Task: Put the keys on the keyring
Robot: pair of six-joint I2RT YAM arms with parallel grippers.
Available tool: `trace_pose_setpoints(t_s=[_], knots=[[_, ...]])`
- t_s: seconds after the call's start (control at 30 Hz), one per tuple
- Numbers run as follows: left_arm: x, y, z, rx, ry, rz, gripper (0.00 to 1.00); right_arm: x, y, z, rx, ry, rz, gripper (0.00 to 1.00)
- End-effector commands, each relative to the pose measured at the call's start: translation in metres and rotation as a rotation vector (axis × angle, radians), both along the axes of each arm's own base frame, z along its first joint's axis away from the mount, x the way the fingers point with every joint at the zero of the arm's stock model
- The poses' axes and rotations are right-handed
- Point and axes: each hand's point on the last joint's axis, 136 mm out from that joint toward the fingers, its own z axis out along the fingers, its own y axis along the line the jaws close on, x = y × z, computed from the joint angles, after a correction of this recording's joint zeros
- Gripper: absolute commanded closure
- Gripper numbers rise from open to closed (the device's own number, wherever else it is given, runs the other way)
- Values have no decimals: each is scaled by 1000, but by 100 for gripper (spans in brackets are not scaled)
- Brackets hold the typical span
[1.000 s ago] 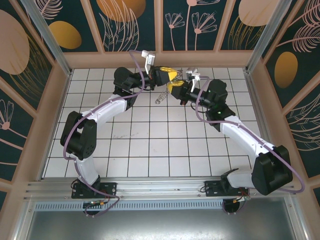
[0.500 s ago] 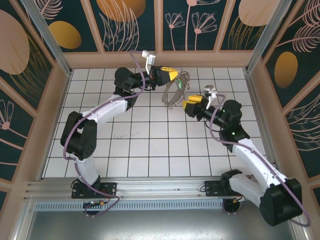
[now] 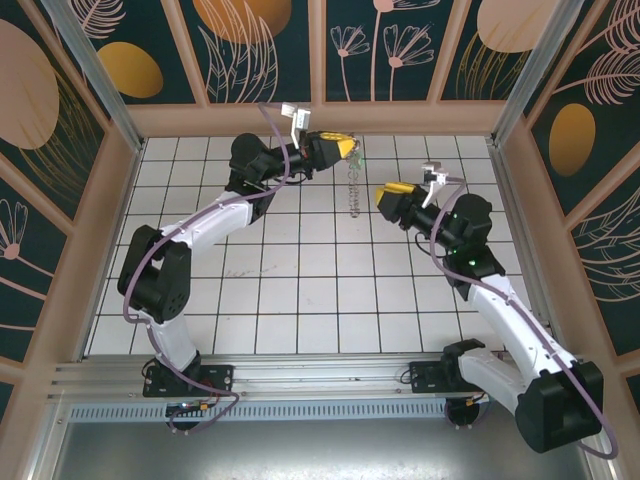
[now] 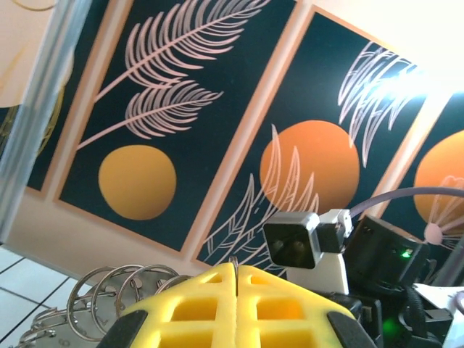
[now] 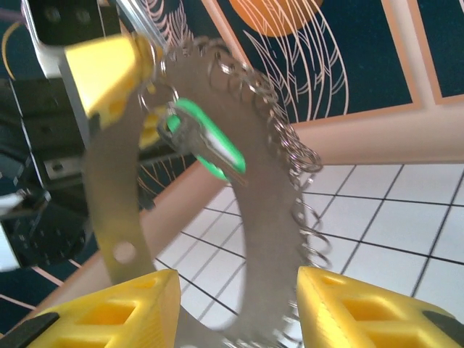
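From above, the left gripper (image 3: 338, 148) is seen shut on the top of the keyring (image 3: 352, 188). The keyring is a thin grey metal hoop, hung edge-on above the white tiled table (image 3: 300, 290), near the back wall. The right gripper (image 3: 383, 195) is held just beside the hoop and is not touching it.

In the left wrist view, two bumpy yellow fingers (image 4: 181, 308) are pressed flat together. A thin bit of metal is pinched in the crack between them. Small silvery rings (image 4: 109, 297), round and shiny, are bunched at their left side.

In the right wrist view, the yellow fingers (image 5: 123, 312) are spread apart and nothing is gripped between them. The hoop is seen past them as a blurry grey curve, fringed with shiny wire loops. The key (image 5: 206, 141), with its bright green head, is seen hanging at the top of the hoop, close to the left gripper's yellow tip.
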Motion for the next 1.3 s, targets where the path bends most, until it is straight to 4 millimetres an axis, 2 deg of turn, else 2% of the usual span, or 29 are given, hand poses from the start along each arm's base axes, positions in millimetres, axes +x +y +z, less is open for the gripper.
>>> trace_pose_setpoints(t_s=[0.0,0.1,0.27,0.5,0.67,0.87,1.0,1.1,1.27], knots=[[-4,12,27,-53,-60,93,100,1,2,35,113,-31,30,54],[-3,18,30,-81,-49,134,100,3,3,44,135,-59,36,55],[3,27,25,-145,-6,185,100,11,3,53,139,-104,24,56],[-6,30,30,-191,-8,143,100,22,6,55,162,-109,24,57],[-8,29,30,-200,-14,124,100,20,23,52,165,-97,74,59],[-7,28,29,-203,-15,119,100,7,58,53,130,-98,157,63],[-7,27,29,-205,-12,112,100,1,72,49,115,-89,198,64],[-7,26,28,-201,-10,109,100,2,66,45,75,-100,161,64],[-8,25,28,-196,-13,96,100,7,45,45,29,-134,113,61]])
